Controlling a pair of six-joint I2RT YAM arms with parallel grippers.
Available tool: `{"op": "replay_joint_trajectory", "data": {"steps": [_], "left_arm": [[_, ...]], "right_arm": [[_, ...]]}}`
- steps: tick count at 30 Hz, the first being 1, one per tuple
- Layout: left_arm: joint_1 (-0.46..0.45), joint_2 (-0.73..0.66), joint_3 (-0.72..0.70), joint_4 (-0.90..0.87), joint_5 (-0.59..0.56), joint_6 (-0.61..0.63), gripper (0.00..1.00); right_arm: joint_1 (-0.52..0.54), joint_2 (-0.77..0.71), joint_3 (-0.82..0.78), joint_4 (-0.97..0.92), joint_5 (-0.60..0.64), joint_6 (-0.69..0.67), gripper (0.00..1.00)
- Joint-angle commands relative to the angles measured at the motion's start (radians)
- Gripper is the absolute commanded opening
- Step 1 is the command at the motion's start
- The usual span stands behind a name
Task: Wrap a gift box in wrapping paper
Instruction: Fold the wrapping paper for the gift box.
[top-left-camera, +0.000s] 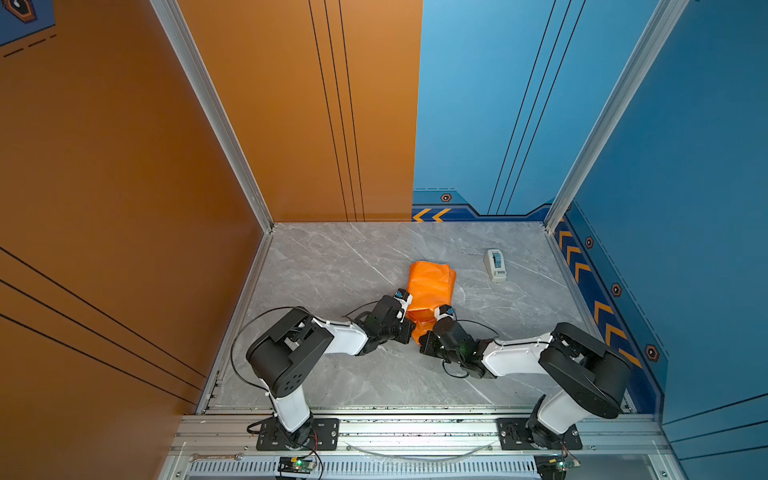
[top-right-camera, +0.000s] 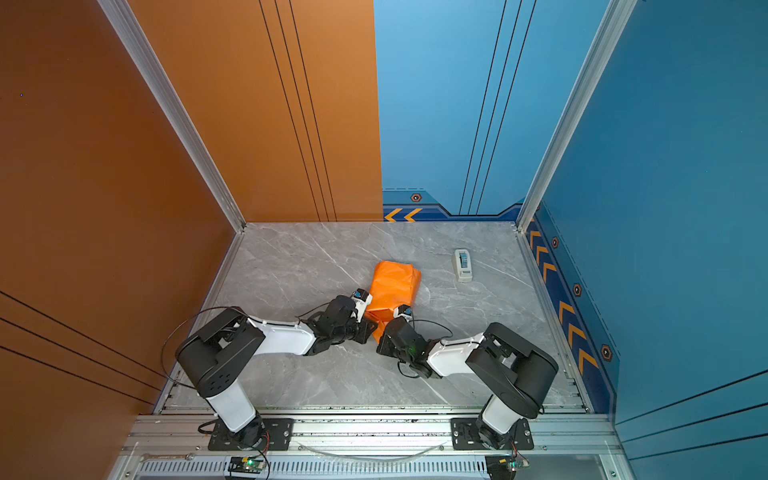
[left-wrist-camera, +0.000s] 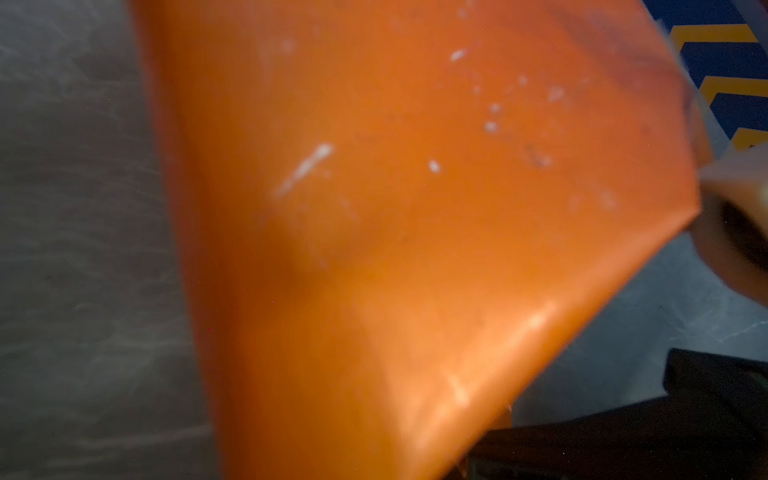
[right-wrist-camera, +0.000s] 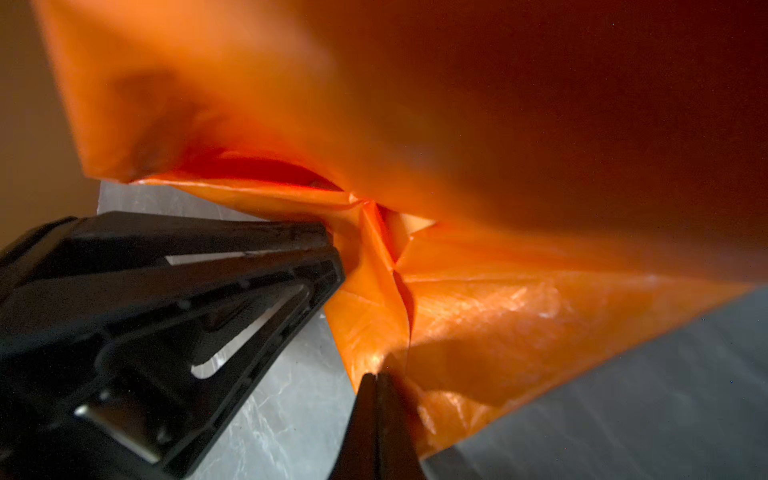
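Note:
The wrapping paper (top-left-camera: 430, 286) lies orange side out as a closed bundle mid-table in both top views (top-right-camera: 395, 284). The gift box is hidden inside it. My left gripper (top-left-camera: 409, 309) is at the bundle's near left corner. In the right wrist view its fingers (right-wrist-camera: 291, 237) stand close together with a thin gap, tips against the folded near end. Whether paper lies between them does not show. Orange paper (left-wrist-camera: 395, 228) fills the left wrist view and hides the jaws. My right gripper (right-wrist-camera: 376, 376) is shut, its tip touching the loose lower flap (right-wrist-camera: 478, 332).
A white tape dispenser (top-left-camera: 495, 265) with a blue roll stands on the grey marble table (top-left-camera: 332, 266) at the back right. Orange and blue walls enclose the table on three sides. Both arms reach in from the near rail and almost meet at the bundle.

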Motion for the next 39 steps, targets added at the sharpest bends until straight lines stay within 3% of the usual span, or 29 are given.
{"op": "replay_joint_trajectory", "data": {"steps": [1, 6, 12, 16, 19, 22, 26, 32, 36, 39], "left_arm": [[0.017, 0.013, -0.003, -0.014, -0.009, 0.030, 0.24], [0.023, -0.074, -0.041, 0.020, -0.006, 0.054, 0.25], [0.041, -0.308, -0.142, -0.008, -0.069, 0.135, 0.43], [0.058, -0.402, -0.117, -0.083, -0.173, 0.226, 0.53], [0.102, -0.373, -0.010, -0.162, -0.129, 0.253, 0.47], [0.142, -0.283, 0.126, -0.243, 0.008, 0.256, 0.37], [0.137, -0.161, 0.222, -0.240, 0.108, 0.236, 0.36], [0.101, -0.032, 0.328, -0.227, 0.199, 0.286, 0.42], [0.079, -0.022, 0.324, -0.239, 0.242, 0.506, 0.57], [0.089, -0.015, 0.330, -0.241, 0.240, 0.628, 0.61]], "right_arm": [[-0.013, 0.036, -0.038, -0.075, -0.014, 0.011, 0.01], [-0.021, 0.022, -0.033, -0.104, -0.013, -0.003, 0.01], [-0.025, 0.008, -0.023, -0.138, -0.020, -0.020, 0.00], [-0.028, -0.002, -0.015, -0.158, -0.023, -0.033, 0.00], [-0.029, -0.006, -0.013, -0.163, -0.024, -0.038, 0.00], [-0.029, -0.005, -0.012, -0.163, -0.028, -0.040, 0.00], [-0.034, -0.007, -0.012, -0.175, -0.032, -0.050, 0.00], [-0.057, -0.015, -0.018, -0.207, -0.049, -0.079, 0.00], [-0.080, -0.040, -0.022, -0.235, -0.057, -0.103, 0.00], [-0.096, -0.058, -0.025, -0.258, -0.067, -0.125, 0.00]]}}
